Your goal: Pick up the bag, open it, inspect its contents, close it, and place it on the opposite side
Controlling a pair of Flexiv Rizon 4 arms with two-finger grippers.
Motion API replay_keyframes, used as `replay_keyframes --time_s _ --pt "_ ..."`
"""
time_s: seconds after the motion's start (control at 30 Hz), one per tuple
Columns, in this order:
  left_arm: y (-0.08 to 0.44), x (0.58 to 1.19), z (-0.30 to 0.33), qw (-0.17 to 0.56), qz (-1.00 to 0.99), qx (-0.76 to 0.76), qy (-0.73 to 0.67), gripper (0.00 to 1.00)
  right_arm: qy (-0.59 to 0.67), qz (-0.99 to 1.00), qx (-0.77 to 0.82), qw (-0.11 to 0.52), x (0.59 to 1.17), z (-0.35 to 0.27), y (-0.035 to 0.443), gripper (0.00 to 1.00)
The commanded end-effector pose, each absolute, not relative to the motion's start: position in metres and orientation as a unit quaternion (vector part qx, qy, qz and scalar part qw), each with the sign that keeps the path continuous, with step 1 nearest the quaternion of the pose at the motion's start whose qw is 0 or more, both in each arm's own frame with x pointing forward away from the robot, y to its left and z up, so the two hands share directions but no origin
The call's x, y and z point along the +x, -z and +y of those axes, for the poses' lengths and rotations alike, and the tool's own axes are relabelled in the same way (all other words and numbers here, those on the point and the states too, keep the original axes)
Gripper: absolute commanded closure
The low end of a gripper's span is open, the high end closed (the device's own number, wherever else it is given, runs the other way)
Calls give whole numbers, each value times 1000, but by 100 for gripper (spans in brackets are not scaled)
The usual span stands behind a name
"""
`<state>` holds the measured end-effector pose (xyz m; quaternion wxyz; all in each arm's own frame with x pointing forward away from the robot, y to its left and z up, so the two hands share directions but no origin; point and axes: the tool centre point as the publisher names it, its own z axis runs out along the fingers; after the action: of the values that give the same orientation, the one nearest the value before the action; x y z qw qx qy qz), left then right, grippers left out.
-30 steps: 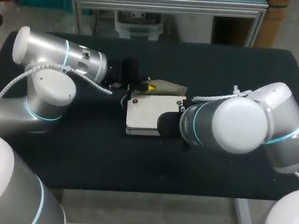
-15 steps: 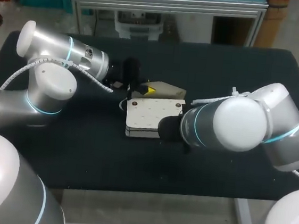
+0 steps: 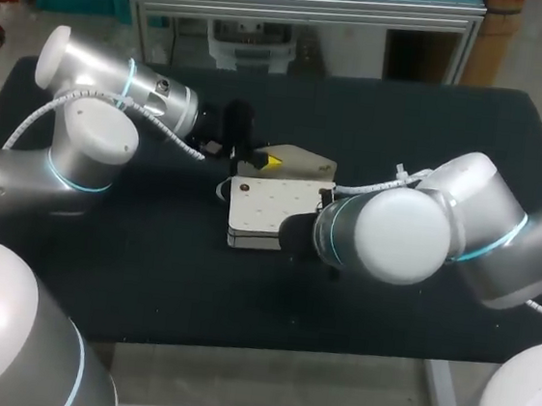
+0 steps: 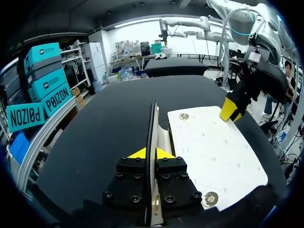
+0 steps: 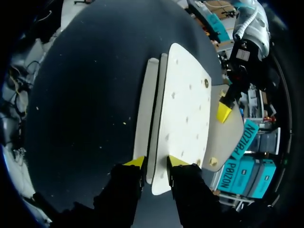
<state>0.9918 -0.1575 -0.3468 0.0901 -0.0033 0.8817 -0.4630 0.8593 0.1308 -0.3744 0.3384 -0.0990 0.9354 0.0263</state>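
Observation:
A flat white bag (image 3: 269,208) with metal snaps lies mid-table. Its tan flap (image 3: 305,158) stands lifted at the far side. My left gripper (image 3: 259,159) is shut on that flap; in the left wrist view the flap (image 4: 153,128) runs edge-on between the yellow tips of the gripper (image 4: 151,153), with the bag's white panel (image 4: 213,152) beside it. My right gripper (image 5: 156,162) is open, its fingers on either side of the bag's near edge (image 5: 154,142). In the head view my right forearm (image 3: 384,232) hides it. Beyond the white panel (image 5: 185,99) shows the left gripper's yellow fingertip (image 5: 223,112).
The bag rests on a black tabletop (image 3: 148,268) whose front edge (image 3: 285,345) runs near the camera. My left arm (image 3: 116,109) comes in over the far left part, my right forearm lies across the bag's right side.
My right gripper's fingers have parted at the bag's near edge, and that arm has shifted slightly left. The left arm has come down a little, still holding the flap up.

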Motion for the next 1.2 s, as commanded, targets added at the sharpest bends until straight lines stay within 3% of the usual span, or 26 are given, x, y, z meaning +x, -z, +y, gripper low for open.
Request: replay_keyframes --time_s 0.03,0.43,0.63,0.7,0.9,1.2 --pt "353 997 -159 84 882 -1 464 100 -36 883 -92 460 861 136 384 71" --pt "362 1001 -162 68 884 0 462 100 -16 865 -67 497 867 133 384 77" --pt "368 1001 -164 61 886 -1 459 100 -17 856 -63 512 868 132 381 90" --pt "369 1000 -164 60 886 -3 459 100 -17 855 -60 515 869 131 382 100" --pt "370 997 -162 64 882 4 467 100 -18 853 -47 520 870 129 383 100" --pt "361 967 -159 129 863 78 482 100 -18 853 -47 520 870 129 383 100"
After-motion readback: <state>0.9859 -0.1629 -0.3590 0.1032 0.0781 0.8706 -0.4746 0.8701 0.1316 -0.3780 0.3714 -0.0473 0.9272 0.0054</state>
